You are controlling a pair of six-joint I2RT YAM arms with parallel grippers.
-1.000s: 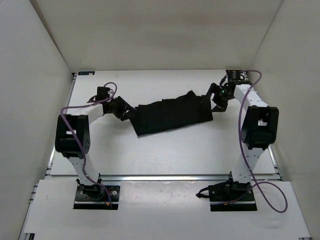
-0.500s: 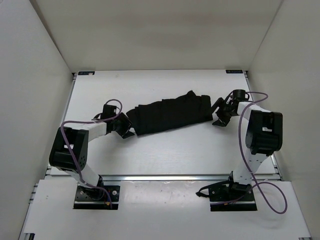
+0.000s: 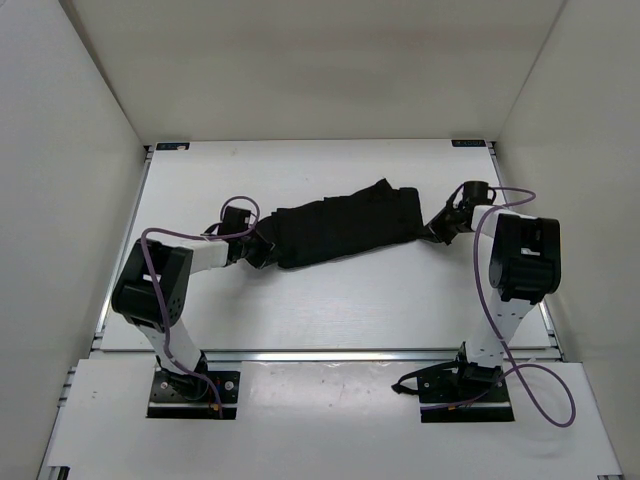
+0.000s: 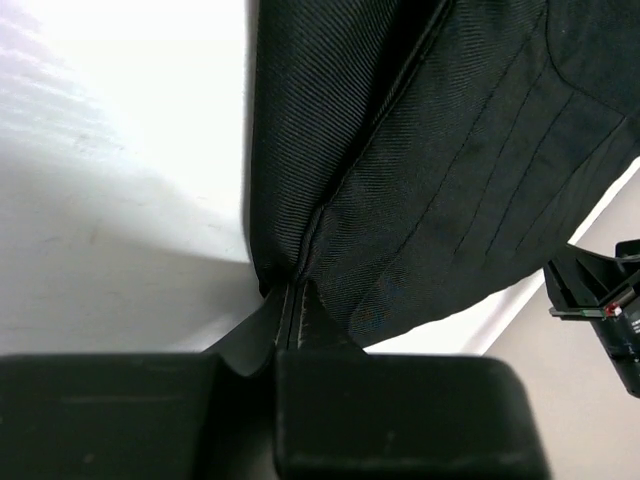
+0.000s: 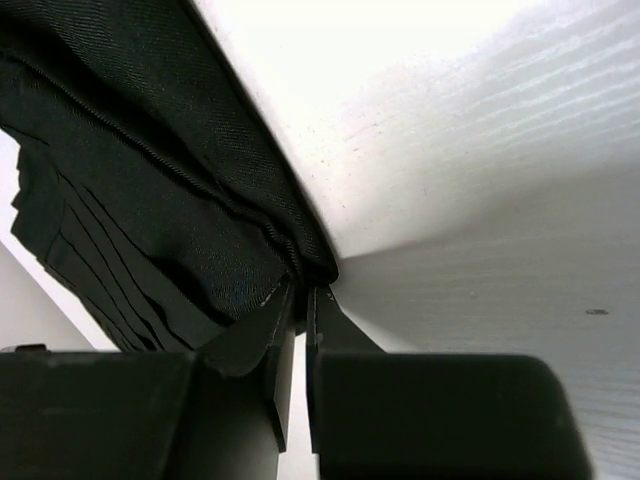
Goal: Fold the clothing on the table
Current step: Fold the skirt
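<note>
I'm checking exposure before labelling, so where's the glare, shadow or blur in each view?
Top external: even, soft light; the black pleated garment reads as a near-flat dark patch on the white table. Left wrist: table blown out at upper left, grey shadow below; weave sharp, the left hand dark and soft-edged. Right wrist: same glare at upper right, shadow beside the garment, right hand soft.

**Clothing** (image 3: 340,228): black throughout, in a fine diagonal twill weave crossed by parallel stitched rib lines.
**Table** (image 3: 330,300): white, with silver-grey rails along its edges.
**Walls** (image 3: 320,70): plain off-white.
**Arms** (image 3: 497,318): white links with black joint housings.
**Left gripper** (image 3: 262,250) and **right gripper** (image 3: 432,230): matt black.
**Cables** (image 3: 573,398): purple, looping at 9 o'clock and 3 o'clock of the clothing.
</note>
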